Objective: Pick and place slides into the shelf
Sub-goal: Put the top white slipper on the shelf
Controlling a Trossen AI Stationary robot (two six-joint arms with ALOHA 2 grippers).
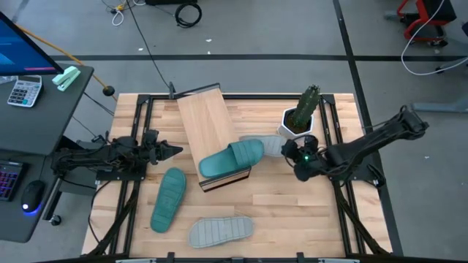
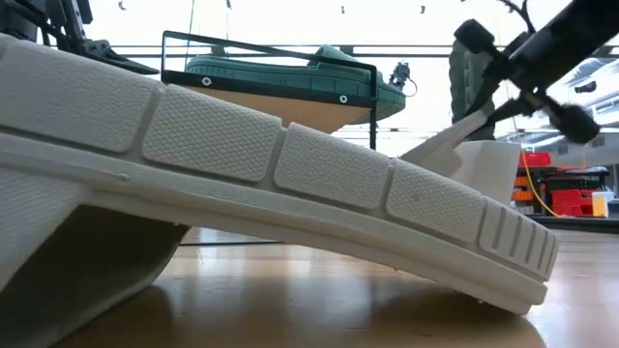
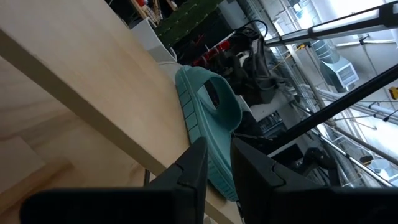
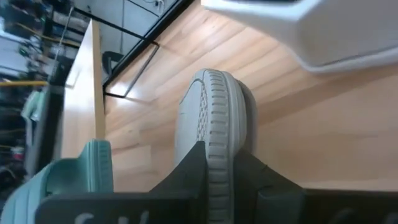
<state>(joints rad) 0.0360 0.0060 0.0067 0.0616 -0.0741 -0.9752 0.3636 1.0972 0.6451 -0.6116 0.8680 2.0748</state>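
Observation:
The shelf (image 1: 208,128) is a light wood board slanting across the table's middle, and one teal slide (image 1: 231,159) lies on its near end. A second teal slide (image 1: 168,199) and a pale grey slide (image 1: 221,231) lie sole up on the near part of the table; this grey one fills the low view (image 2: 290,164). My right gripper (image 1: 294,151) is shut on another pale grey slide (image 1: 265,145), just right of the shelf. My left gripper (image 1: 172,151) waits level at the table's left, with a narrow empty gap between its fingers (image 3: 217,165). My right gripper pinches the grey slide by its end toward the table's right, one finger on each face beside the ribbed sole rim (image 4: 214,163). The fingers slant down from the table's right. The slide stands on edge and tilted (image 2: 447,143), held end raised; its lower end is in view.
A white pot with a cactus (image 1: 300,118) stands just beyond my right gripper, at the far right. Black frame rails (image 1: 139,117) run along the table's sides. A desk with a calculator (image 1: 24,91) stands off the table's left.

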